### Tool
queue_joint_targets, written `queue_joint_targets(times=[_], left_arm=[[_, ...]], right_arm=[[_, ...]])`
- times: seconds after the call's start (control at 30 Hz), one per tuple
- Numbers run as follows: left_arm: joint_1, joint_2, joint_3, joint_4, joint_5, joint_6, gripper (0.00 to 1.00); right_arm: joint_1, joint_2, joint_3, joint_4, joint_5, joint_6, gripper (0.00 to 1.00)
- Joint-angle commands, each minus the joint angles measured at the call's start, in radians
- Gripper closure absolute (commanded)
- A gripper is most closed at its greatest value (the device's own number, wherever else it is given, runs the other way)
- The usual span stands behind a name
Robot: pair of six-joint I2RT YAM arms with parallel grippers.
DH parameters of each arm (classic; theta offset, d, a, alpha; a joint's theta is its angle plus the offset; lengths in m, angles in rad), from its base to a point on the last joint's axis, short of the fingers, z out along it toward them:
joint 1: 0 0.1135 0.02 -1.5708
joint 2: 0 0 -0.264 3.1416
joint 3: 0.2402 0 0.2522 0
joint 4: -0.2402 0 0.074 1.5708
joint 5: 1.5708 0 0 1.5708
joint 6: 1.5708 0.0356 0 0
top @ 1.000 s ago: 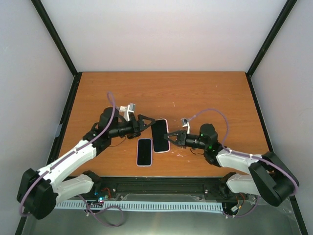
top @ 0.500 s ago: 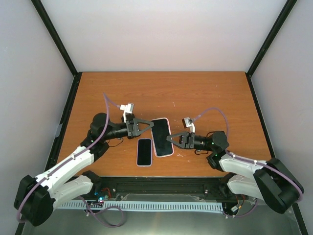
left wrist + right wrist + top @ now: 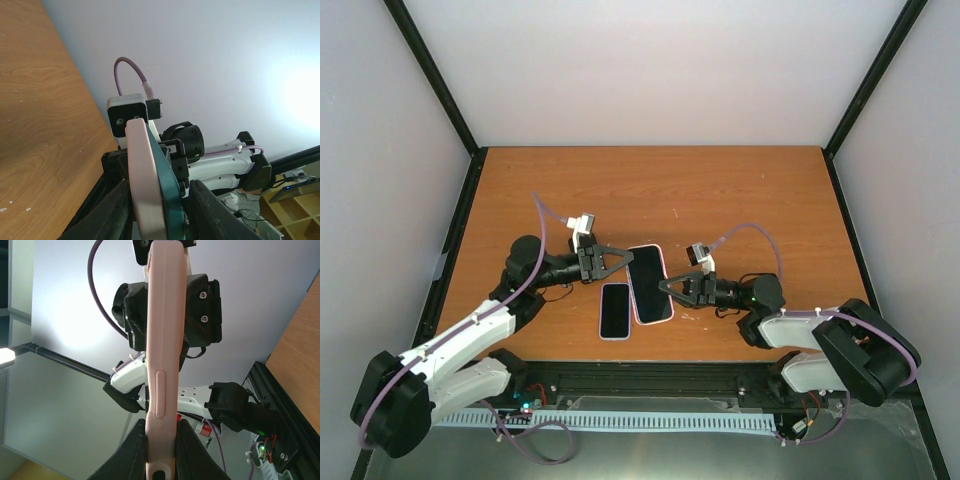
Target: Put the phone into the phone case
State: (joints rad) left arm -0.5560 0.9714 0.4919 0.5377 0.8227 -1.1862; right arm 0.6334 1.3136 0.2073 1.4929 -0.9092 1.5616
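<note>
The pink phone case (image 3: 650, 285) hangs well above the table between my two grippers, dark inner face up. My left gripper (image 3: 623, 259) is still closing its fingers on the case's far left edge. In the left wrist view the case (image 3: 145, 180) stands edge-on between the jaws of that gripper (image 3: 160, 187), with a teal layer on its inner face. My right gripper (image 3: 666, 286) is shut on the near right edge. In the right wrist view this gripper (image 3: 161, 426) pinches the pink rim (image 3: 163, 315). The phone (image 3: 614, 310) lies flat, screen up, beside the case.
The orange wooden table (image 3: 720, 190) is bounded by black frame posts and pale walls. Its near edge (image 3: 650, 362) runs just below the phone, with both arm bases in front of it. Purple cables loop above each wrist.
My left gripper's jaws have narrowed from wide open onto the case's edge. The right arm has drawn back slightly, and the case has shifted a little toward the near edge.
</note>
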Motion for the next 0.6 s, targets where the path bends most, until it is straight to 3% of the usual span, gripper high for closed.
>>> queue_joint_targets(times=[0.0, 0.23, 0.33, 0.4, 0.57], left_arm=[[-0.001, -0.003, 0.006, 0.092, 0.020, -0.006, 0.74], [-0.001, 0.002, 0.029, 0.017, 0.000, -0.006, 0.91], [-0.001, -0.010, 0.037, -0.023, -0.014, 0.001, 0.92], [-0.001, -0.018, 0.047, -0.045, -0.017, 0.008, 0.89], [-0.001, -0.055, 0.067, -0.093, -0.027, 0.017, 0.68]], right_arm=[[0.012, -0.002, 0.003, 0.185, -0.010, 0.022, 0.92], [0.015, 0.008, 0.005, 0.184, -0.007, 0.026, 0.83], [0.017, 0.015, 0.006, 0.184, -0.001, 0.029, 0.81], [0.018, 0.023, 0.010, 0.185, 0.000, 0.033, 0.86], [0.023, 0.007, 0.022, 0.185, 0.001, 0.041, 0.88]])
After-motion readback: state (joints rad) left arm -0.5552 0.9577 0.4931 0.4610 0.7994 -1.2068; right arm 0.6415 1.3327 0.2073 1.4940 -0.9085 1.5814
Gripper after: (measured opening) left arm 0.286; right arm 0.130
